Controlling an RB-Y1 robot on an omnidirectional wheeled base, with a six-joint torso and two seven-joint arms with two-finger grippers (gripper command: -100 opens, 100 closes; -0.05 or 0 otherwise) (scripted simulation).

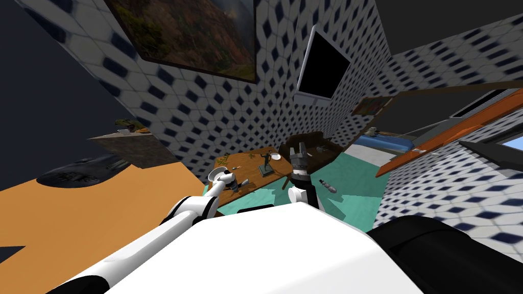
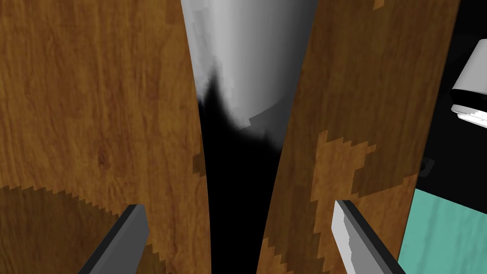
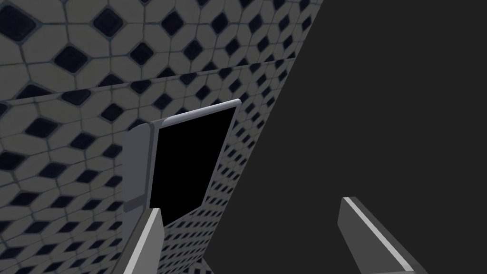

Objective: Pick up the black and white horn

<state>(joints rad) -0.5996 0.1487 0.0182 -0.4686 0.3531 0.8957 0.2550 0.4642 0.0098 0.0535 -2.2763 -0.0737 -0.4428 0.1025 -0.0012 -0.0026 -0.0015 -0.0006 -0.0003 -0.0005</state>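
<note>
The horn (image 1: 220,175) lies on the wooden table (image 1: 254,172) at its near left end, its white bell pointing away from me. In the left wrist view the horn (image 2: 247,57) runs straight out from the hand: a narrow black stem close in, widening to a white flare. My left gripper (image 2: 240,238) is open just above it. One finger stands on each side of the black stem, clear of it. In the head view the left gripper (image 1: 231,182) is right at the horn. My right gripper (image 1: 299,153) is raised beside the table, open and holding nothing.
Further along the table stand a dark figurine (image 1: 265,164), a white dish (image 1: 276,156) and some small bits. A dark cylinder (image 1: 327,186) lies on the teal floor (image 1: 352,189) to the right. A dark round piece of furniture (image 1: 312,145) stands behind the table, by the patterned wall.
</note>
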